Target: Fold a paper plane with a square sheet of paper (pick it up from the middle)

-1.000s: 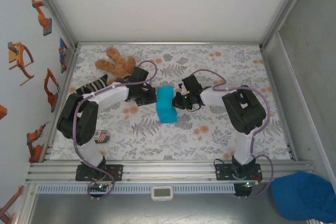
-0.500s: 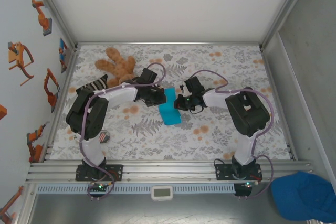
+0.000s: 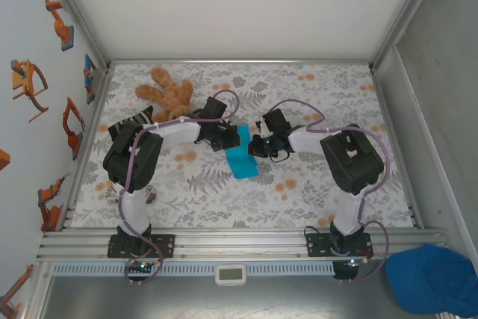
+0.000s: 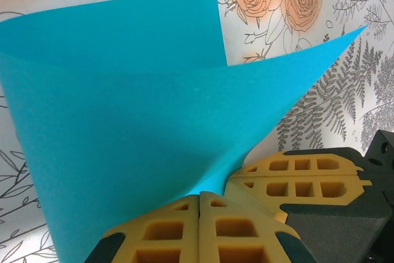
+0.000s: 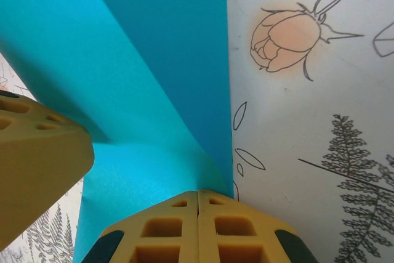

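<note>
The square sheet of paper (image 3: 241, 160) is cyan-blue and sits bent over itself at the middle of the floral table, one end resting on the cloth. My left gripper (image 3: 231, 138) comes at its upper end from the left and my right gripper (image 3: 252, 146) from the right, tips almost meeting. In the left wrist view the paper (image 4: 135, 121) curls up from my left gripper (image 4: 200, 196), which is shut on its edge. The right wrist view has the paper (image 5: 141, 78) folded over and running into my right gripper (image 5: 197, 193), also shut on it.
A brown teddy bear (image 3: 166, 89) lies at the back left with a striped sock (image 3: 133, 121) beside it. A small striped object (image 3: 146, 196) lies near the left arm's base. A dark blue cap (image 3: 433, 278) lies outside the table at the bottom right.
My left arm has reached further right, bringing its gripper closer to the right one. The paper between them has bent over and looks narrower. The right arm has barely shifted.
</note>
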